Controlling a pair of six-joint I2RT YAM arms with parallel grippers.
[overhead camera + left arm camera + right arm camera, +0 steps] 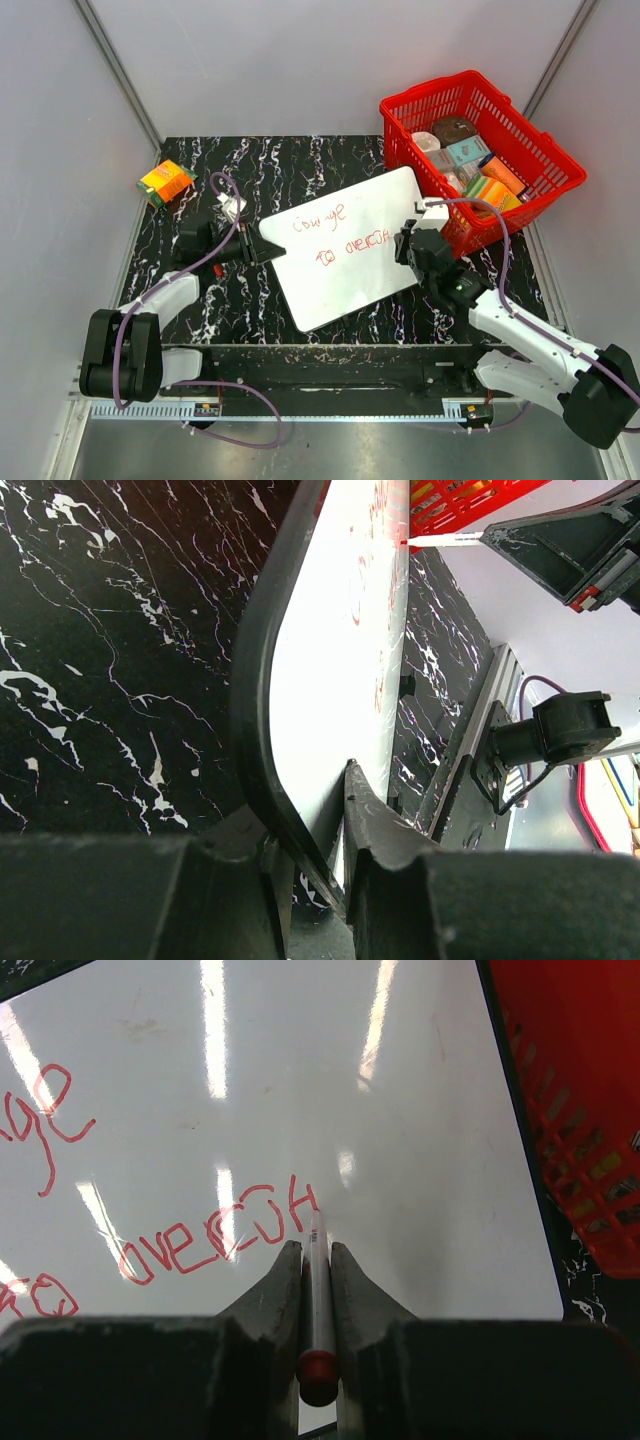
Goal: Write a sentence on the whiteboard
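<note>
My table (300, 160): black marble top, white veins. Pale grey walls (330, 60) close on far, left and right edges. Metal struts (118, 68) at both far corners. Slotted aluminium rail (330, 410) along my near edge.
</note>
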